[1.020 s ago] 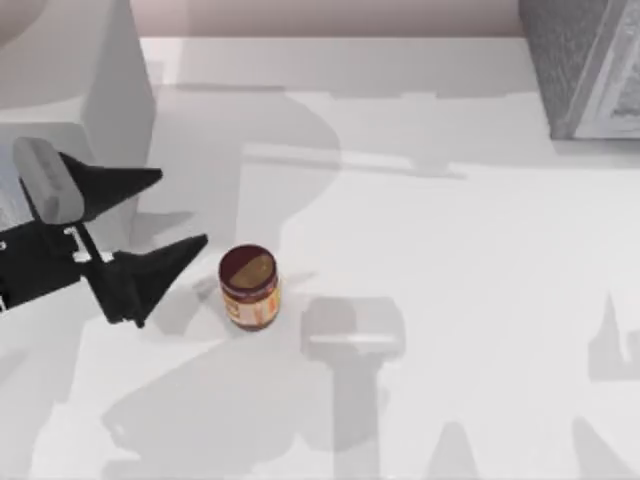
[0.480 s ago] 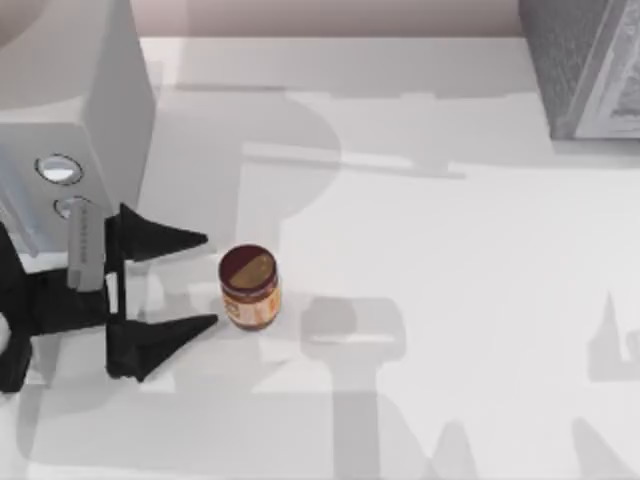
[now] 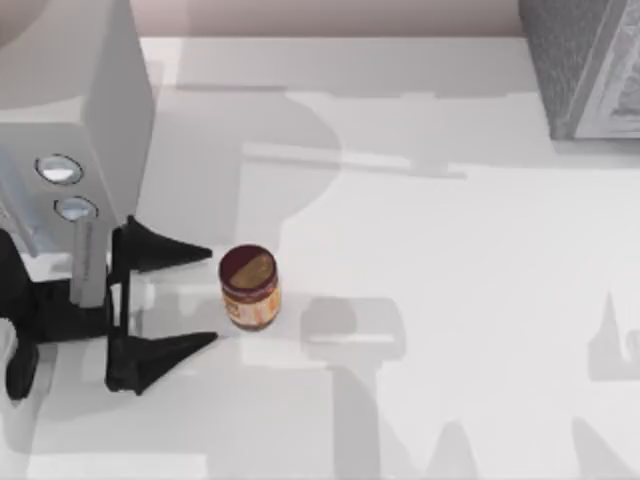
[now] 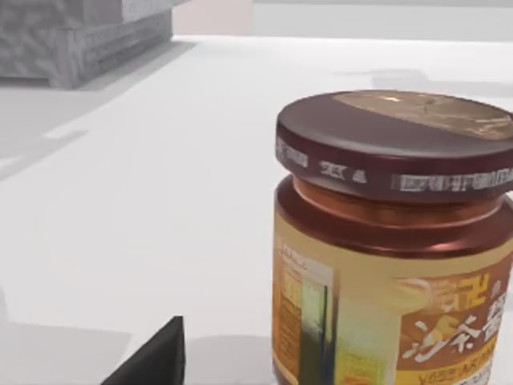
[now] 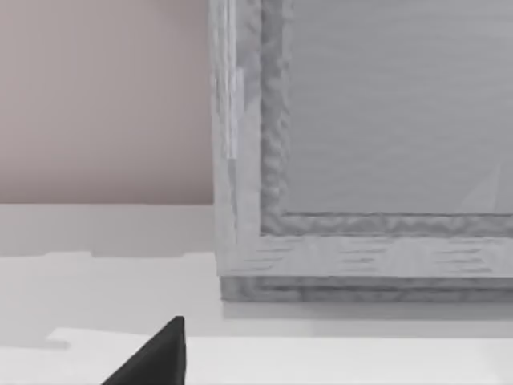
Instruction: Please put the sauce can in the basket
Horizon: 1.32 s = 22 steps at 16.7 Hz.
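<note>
At the table's left the left gripper [image 3: 205, 299] lay spread wide, fingertips flanking but not touching the upright sauce can [image 3: 249, 287] just beside it on the white table [image 3: 450, 260], grey basket [image 3: 585, 65] well apart at far right; right gripper's fingers: cannot tell.

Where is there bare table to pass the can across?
Bare table runs from the sauce can right to the grey basket at the far right corner. Crowded only at left, where the open left tool flanks the can.
</note>
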Each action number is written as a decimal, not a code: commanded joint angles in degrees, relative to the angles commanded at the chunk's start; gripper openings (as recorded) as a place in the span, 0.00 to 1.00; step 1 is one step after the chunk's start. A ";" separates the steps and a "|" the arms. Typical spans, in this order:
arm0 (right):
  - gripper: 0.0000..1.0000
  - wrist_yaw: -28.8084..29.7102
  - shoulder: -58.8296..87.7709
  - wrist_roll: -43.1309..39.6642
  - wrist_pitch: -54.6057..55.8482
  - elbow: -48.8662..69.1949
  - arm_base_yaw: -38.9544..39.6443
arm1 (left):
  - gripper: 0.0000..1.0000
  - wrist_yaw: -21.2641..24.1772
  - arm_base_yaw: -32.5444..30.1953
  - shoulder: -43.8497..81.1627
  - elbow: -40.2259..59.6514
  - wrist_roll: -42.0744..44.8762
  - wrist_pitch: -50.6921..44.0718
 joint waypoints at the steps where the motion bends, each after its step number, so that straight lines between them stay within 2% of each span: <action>1: 1.00 0.00 0.00 0.00 0.00 0.00 0.00 | 1.00 -0.11 -0.29 -0.13 -0.18 -0.01 -0.16; 7: 1.00 0.00 0.00 0.00 0.00 0.00 0.00 | 1.00 -2.87 -2.69 2.53 -2.68 -0.17 5.38; 10: 1.00 0.00 0.00 0.00 0.00 0.00 0.00 | 1.00 -6.29 -6.13 1.73 -2.08 -3.01 6.82; 15: 1.00 0.00 0.00 0.00 0.00 0.00 0.00 | 1.00 -12.40 -12.43 1.71 3.33 -5.38 3.84; 19: 1.00 0.00 0.00 0.00 0.00 0.00 0.00 | 1.00 -12.61 -12.66 1.85 3.57 -5.34 3.69; 22: 1.00 0.00 0.00 0.00 0.00 0.00 0.00 | 0.77 -12.61 -12.66 1.85 3.57 -5.34 3.69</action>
